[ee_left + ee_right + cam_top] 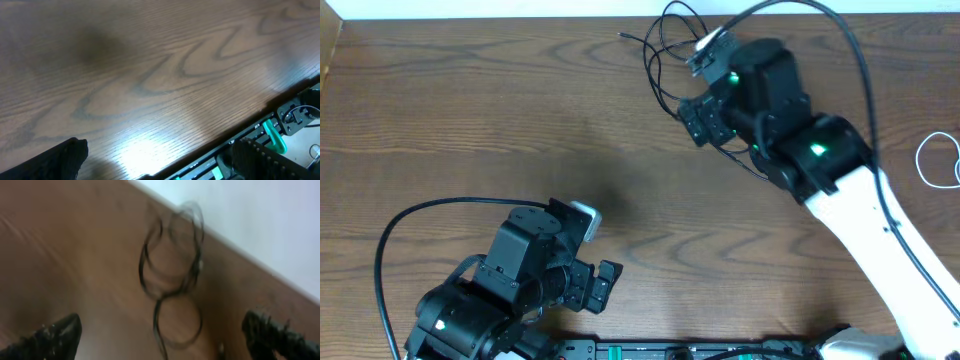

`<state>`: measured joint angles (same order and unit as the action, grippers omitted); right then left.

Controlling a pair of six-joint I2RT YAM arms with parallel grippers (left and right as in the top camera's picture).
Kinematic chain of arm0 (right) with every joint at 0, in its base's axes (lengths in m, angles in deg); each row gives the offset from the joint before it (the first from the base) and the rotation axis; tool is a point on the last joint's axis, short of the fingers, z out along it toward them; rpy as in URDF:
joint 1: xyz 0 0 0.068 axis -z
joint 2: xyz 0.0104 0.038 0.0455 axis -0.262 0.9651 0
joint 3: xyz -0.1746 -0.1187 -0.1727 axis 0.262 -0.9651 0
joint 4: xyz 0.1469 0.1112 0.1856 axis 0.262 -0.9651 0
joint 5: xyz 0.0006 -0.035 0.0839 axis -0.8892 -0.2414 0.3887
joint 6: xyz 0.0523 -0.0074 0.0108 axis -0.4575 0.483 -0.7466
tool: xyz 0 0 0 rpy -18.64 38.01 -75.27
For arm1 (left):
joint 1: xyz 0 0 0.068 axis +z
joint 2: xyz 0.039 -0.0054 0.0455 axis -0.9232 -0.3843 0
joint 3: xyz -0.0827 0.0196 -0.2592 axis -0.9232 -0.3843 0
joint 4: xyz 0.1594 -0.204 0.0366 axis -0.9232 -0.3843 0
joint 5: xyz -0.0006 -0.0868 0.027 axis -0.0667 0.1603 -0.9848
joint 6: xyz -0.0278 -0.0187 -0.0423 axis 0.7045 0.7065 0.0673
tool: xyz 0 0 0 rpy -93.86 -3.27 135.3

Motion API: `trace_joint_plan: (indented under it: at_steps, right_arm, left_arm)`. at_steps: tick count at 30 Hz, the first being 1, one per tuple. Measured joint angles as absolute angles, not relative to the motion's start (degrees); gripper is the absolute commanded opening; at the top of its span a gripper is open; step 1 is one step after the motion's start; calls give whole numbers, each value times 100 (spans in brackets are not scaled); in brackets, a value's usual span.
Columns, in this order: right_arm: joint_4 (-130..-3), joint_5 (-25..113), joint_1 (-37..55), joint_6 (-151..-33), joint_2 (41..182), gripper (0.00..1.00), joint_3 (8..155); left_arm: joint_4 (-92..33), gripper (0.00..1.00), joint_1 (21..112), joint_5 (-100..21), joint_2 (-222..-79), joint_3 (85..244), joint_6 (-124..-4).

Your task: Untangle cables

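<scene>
At the near left of the wooden table (470, 120) the left gripper (598, 281) hangs with its fingers spread wide; its wrist view shows wood grain and part of a black rail with green pieces between the two dark fingertips (60, 160), nothing held; further right, near the far edge of the table, the black cables (665, 50) lie in a loose bundle of overlapping loops, thin ends straying out to the left; the right gripper (703, 122) is moving high above the table near that bundle, fingers wide apart and pinching nothing; in its blurred wrist view the loops (170, 265) lie on the wood ahead, far below the open fingers (50, 335); at the far right edge a white cable (940, 160) lies in a small loop, well apart from the black ones.
</scene>
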<state>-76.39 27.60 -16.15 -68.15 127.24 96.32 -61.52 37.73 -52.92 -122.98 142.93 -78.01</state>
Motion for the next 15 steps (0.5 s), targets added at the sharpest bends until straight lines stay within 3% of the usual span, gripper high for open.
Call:
trace_joint_plan:
  at_steps: [11,15]
  right_arm:
    - [-8356,2653,-1468,-6818,14780,99,9542]
    - [-8345,2637,-1365,-6920,15333,84,9534]
  left_arm:
    - [-6163,98,3773,-5251,-12298,14293,-7803]
    - [-6168,98,3773,-5251,-12298,14293,-7803]
